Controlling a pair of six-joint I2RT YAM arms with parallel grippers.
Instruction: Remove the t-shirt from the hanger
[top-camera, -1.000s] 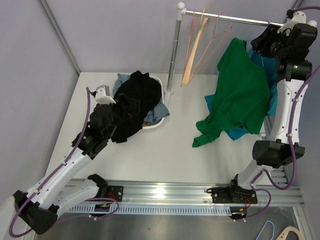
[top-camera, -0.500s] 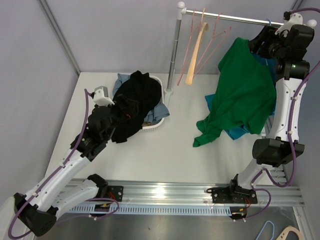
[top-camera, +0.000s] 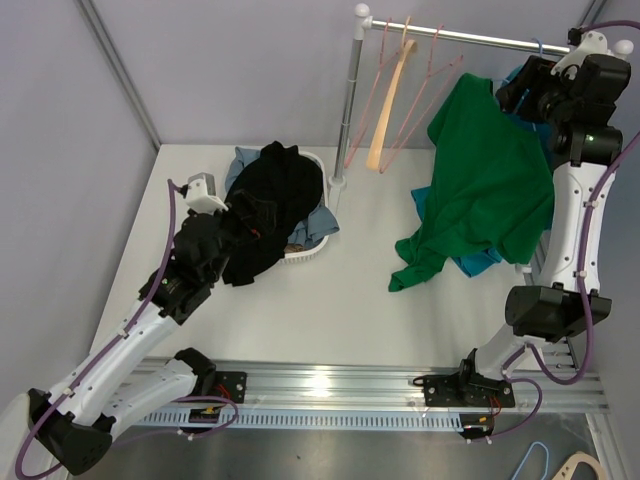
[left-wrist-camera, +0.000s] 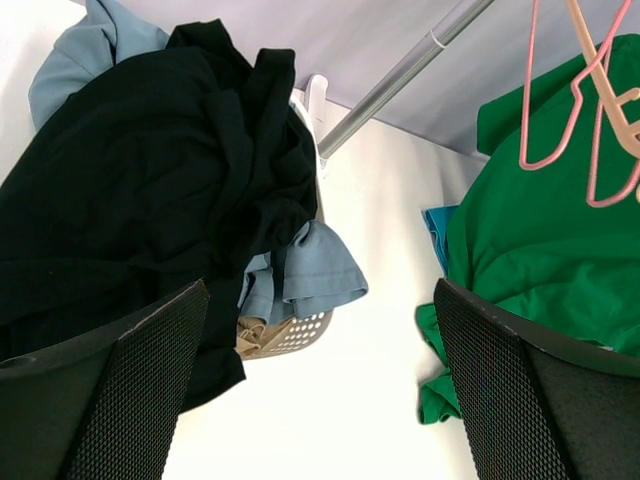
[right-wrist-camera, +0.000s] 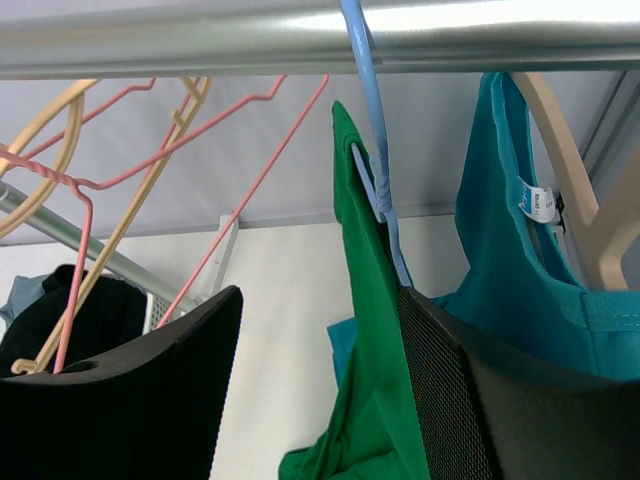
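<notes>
The right gripper (right-wrist-camera: 320, 400) has its fingers apart on either side of the neck of the one green t-shirt (right-wrist-camera: 365, 330), which hangs creased on a blue hanger (right-wrist-camera: 379, 150) from the rail (right-wrist-camera: 200, 35), crowded by one teal shirt (right-wrist-camera: 500, 250), one bare wooden hanger (top-camera: 387, 110) and tangled pink hangers (right-wrist-camera: 289, 130), while the left gripper (left-wrist-camera: 320, 400) gapes wide above one basket (left-wrist-camera: 290, 335) heaped with a black garment (left-wrist-camera: 130, 200).

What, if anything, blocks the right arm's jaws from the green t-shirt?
Nothing visible does. The green t-shirt hangs on its blue hanger right between the parted jaws; the teal shirt hangs beside it, outside them.
</notes>
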